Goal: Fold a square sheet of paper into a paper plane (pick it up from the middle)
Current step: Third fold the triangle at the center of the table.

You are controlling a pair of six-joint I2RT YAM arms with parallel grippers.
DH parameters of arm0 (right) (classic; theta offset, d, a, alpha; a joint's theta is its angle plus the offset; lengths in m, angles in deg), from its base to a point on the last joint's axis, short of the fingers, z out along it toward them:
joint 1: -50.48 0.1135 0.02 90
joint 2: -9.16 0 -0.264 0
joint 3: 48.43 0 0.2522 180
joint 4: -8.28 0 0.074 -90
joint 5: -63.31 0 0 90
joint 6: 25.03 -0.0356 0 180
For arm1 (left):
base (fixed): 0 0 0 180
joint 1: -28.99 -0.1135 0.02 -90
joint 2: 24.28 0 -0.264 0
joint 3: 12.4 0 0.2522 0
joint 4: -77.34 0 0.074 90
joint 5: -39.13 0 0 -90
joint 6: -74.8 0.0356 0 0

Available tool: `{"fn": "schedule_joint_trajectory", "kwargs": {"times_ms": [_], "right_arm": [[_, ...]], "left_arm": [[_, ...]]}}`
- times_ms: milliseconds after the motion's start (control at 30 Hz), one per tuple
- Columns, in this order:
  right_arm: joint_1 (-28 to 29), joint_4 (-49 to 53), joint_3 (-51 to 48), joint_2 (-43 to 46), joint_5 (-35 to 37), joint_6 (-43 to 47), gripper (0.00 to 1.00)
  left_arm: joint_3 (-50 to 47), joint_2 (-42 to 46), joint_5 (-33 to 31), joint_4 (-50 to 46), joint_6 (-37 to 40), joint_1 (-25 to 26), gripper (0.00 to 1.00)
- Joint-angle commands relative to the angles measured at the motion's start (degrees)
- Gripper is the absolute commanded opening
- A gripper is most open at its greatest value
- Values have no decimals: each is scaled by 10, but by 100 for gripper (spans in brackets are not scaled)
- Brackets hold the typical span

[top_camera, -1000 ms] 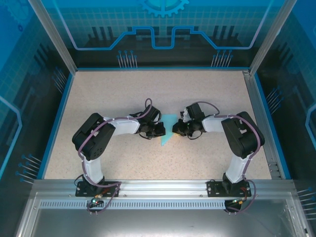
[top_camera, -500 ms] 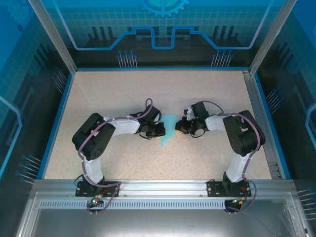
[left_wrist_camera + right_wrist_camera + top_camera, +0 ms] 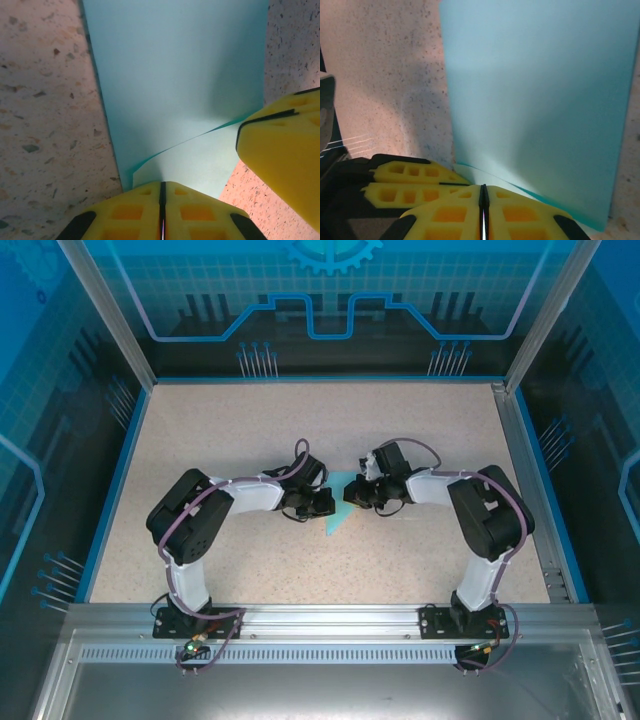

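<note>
Speckled worktop (image 3: 220, 430) is carrying the half-folded turquoise paper (image 3: 180, 75) at its middle, where the left end effector (image 3: 162, 185) and right end effector (image 3: 483, 188), both closed, should be pressing the lifted edge (image 3: 200, 137) flat evenly.

You're looking at plain light-turquoise paper (image 3: 175, 75) lying on a beige tabletop (image 3: 40, 100) speckled brown and grey. The left gripper (image 3: 162, 186) is showing yellow pads (image 3: 200, 207) edged in black. Blue walls (image 3: 330, 290) are carrying circuit-line patterns along the frame's top.
</note>
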Motion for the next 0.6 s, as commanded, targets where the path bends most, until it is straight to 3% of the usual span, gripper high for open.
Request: {"fn": "schedule_joint_trajectory", "kwargs": {"times_ms": [0,333,567], "right_arm": [[2,15,9,-36,15,-2,10],[10,10,0,-40,25,-14,10],[16,11,1,-36,29,-19,10]], "left_arm": [[-4,7,-17,-58,13,0,11],[6,76,20,-68,26,0,18],[4,61,154,-20,-36,1,16]]}}
